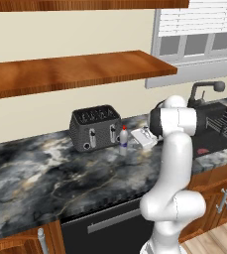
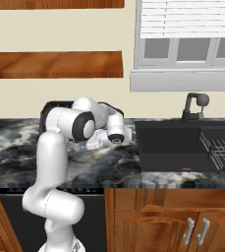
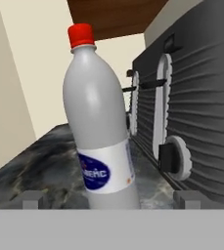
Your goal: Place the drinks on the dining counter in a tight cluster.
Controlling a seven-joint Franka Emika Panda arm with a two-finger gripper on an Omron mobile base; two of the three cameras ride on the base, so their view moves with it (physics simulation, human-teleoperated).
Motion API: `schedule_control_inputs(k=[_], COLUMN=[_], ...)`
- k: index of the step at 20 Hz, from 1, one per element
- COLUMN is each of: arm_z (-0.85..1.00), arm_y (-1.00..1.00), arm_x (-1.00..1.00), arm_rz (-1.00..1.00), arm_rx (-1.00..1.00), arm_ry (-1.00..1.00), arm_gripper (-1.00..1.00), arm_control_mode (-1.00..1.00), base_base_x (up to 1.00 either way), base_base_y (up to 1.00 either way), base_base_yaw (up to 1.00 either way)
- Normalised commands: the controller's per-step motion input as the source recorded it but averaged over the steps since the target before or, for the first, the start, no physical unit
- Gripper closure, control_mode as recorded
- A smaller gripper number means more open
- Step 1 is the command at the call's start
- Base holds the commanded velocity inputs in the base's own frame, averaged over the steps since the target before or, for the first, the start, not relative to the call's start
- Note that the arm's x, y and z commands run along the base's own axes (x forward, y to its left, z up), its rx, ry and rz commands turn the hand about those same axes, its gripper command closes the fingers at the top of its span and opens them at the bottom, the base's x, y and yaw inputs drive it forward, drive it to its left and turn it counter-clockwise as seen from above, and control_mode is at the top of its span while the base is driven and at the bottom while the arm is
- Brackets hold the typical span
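- I am working at the marbled worktop (image 1: 45, 173), the one carrying the toaster (image 1: 95, 127) and the sink (image 1: 219, 129); this is the pick-up side, not the dining counter.
- I am lining up on the small white red-capped bottle (image 3: 100, 122). It is standing upright toward the back edge of the worktop, just beside the toaster's right end, on the side nearer the sink.
- In the left base view the same bottle (image 1: 124, 139) is showing between the toaster and my hand, near the wall.
- My gripper (image 3: 111, 199) is standing at its widest, holding nothing; the two fingertips (image 3: 31, 199) are still short of the bottle, not touching it.
- In the hand view the bottle is sitting a little left of centre ahead of the tips, label facing me, and the toaster's front is close on the right.
- Step in hand, as I judge it: the approach to the first grasp. No drink is lifted yet.
- Next move, as I read it: easing forward so the body sits well between the fingers, then closing on it.
- Care needed: the fingertip on the toaster side has little room, and a nudge could tip the light bottle.
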Motion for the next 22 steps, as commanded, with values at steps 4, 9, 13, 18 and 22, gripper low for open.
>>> schedule_control_inputs(k=[4, 9, 13, 18, 22], arm_z=[0.00, 0.00, 0.00, -0.07, -0.10], arm_y=[0.05, 0.21, 0.13, 0.00, 0.00], arm_x=[-0.26, -0.15, 0.02, 0.10, 0.02], arm_rz=[0.00, 0.00, 0.00, -0.03, -0.10], arm_rx=[0.01, 0.00, 0.00, 0.00, 0.00], arm_ry=[-0.08, -0.11, -0.03, 0.00, 0.00], arm_gripper=[-1.00, -1.00, -1.00, -1.00, -1.00], arm_control_mode=[-1.00, -1.00, -1.00, -1.00, -1.00], base_base_x=[0.00, 0.00, 0.00, 0.00, 0.00], base_base_y=[0.00, 0.00, 0.00, 0.00, 0.00], base_base_yaw=[0.00, 0.00, 0.00, 0.00, 0.00])
